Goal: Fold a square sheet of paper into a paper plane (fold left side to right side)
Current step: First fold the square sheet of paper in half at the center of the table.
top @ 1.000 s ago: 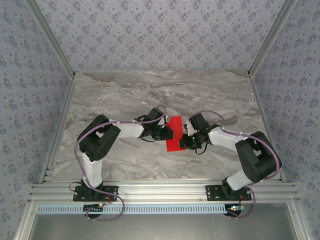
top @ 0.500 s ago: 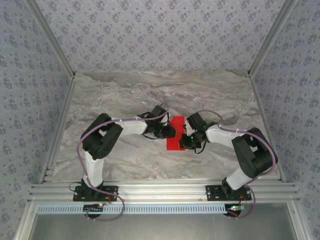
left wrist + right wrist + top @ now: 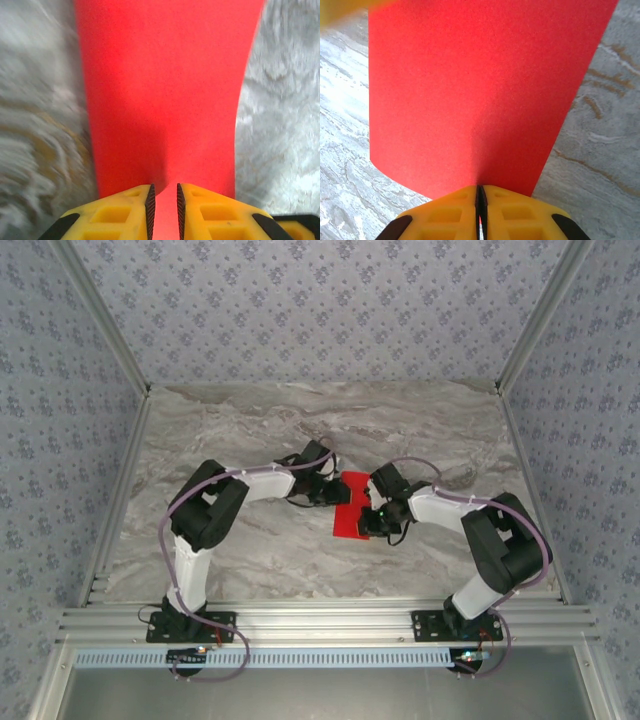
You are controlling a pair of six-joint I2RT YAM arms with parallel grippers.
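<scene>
Red paper: mid-table between the two arms; from above I see a narrow upright strip rather than a full square, so I judge the left-to-right fold is made or under way
Left pincer: at the paper's left edge, jaws a thin slit apart with red running into the slit, which I read as a slide up along the fold to press it
Right pincer: at the paper's right edge, jaws pressed together on the paper
Progress: early, I reckon; I see no pointed nose and no wings, so all the dart folds are left
Overhead view gives me: both arms' reach across the marble table and the strip's outline
Wrist views give me: the two pincers close up, and the paper bowing inward along its sides on the left camera; I can make out no crease line
</scene>
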